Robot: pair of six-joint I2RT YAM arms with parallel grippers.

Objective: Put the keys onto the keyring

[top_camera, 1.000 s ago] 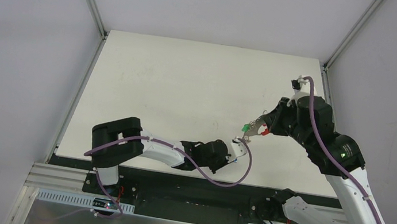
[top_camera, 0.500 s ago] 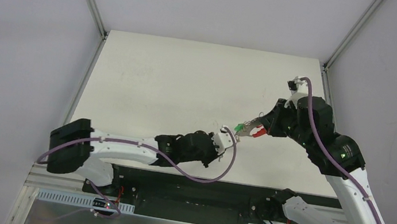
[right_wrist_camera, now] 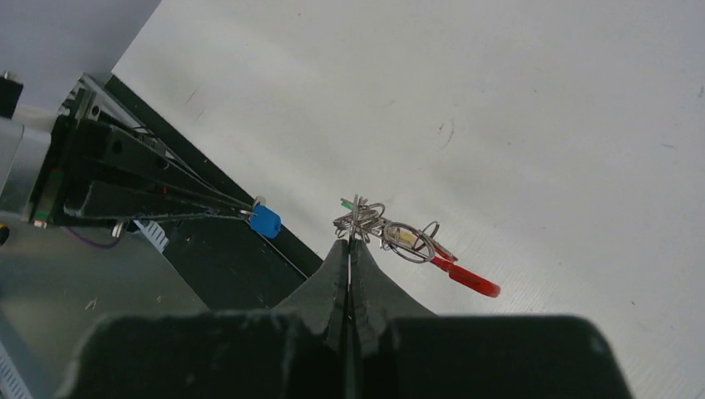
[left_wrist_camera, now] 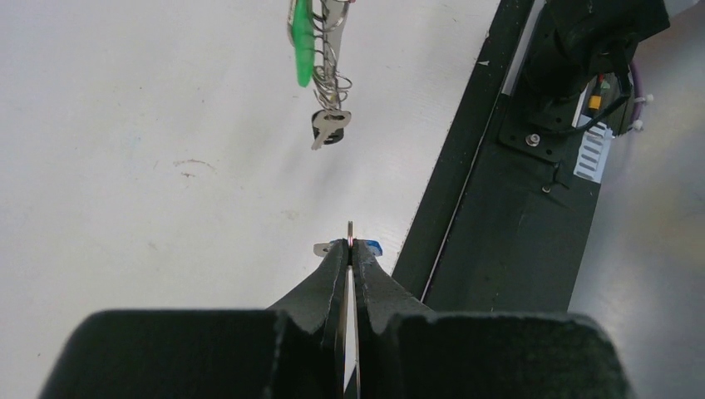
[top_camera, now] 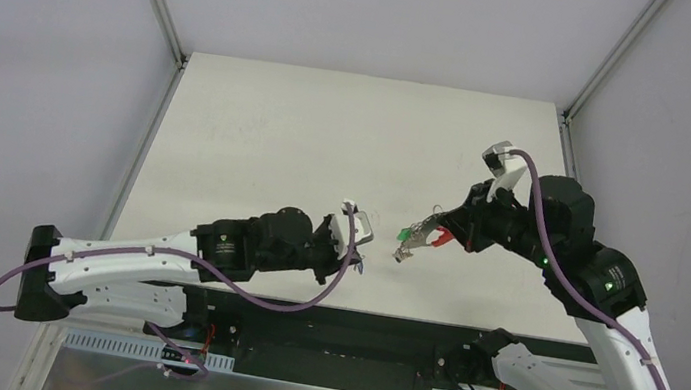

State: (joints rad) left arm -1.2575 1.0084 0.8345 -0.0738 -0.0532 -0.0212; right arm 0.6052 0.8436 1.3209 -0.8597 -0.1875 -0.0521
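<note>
The left end effector (left_wrist_camera: 351,253) has risen and moved slightly left in the top view, clenched on the blue-headed key (right_wrist_camera: 265,222), while the right end effector (right_wrist_camera: 350,245) grasps the keyring (right_wrist_camera: 405,241).

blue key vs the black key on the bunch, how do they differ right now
The blue key is alone, pinched in the shut left gripper, clear of the keyring; the black key dangles from the bottom of the keyring's rings, which the right gripper holds. Heads differ: bright blue against black. Both are small plastic-headed keys held in the air.
</note>
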